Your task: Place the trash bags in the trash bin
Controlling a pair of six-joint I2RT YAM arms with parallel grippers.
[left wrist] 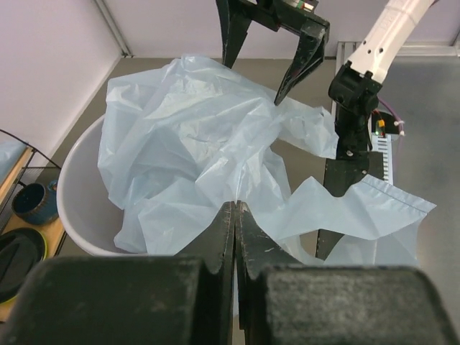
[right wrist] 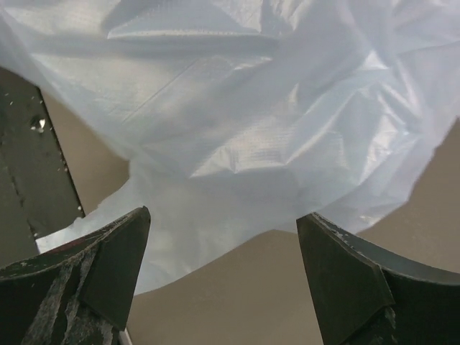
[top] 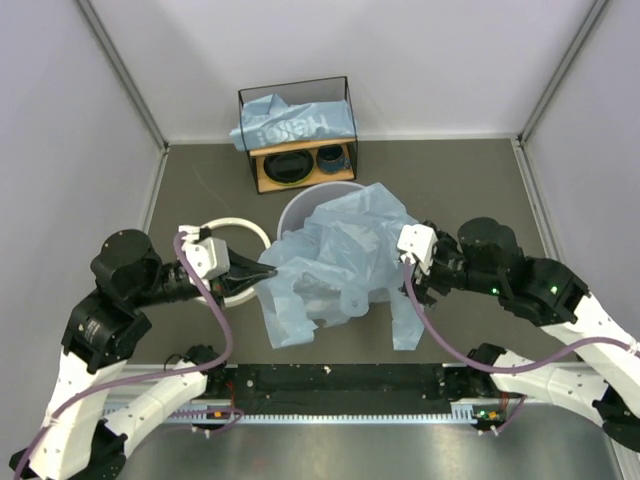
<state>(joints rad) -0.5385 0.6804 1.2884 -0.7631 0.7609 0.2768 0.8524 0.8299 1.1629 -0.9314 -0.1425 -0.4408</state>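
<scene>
Left hand pinches one of perhaps two bags.

light: bright, even | shadows: soft | left gripper base out of focus | edges: perhaps slightly bowed

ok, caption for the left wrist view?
Left gripper pinches a blue trash bag draped over the bin; right gripper open opposite.

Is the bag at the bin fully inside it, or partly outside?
Partly outside: much of the bag hangs over the bin's near rim.
</scene>
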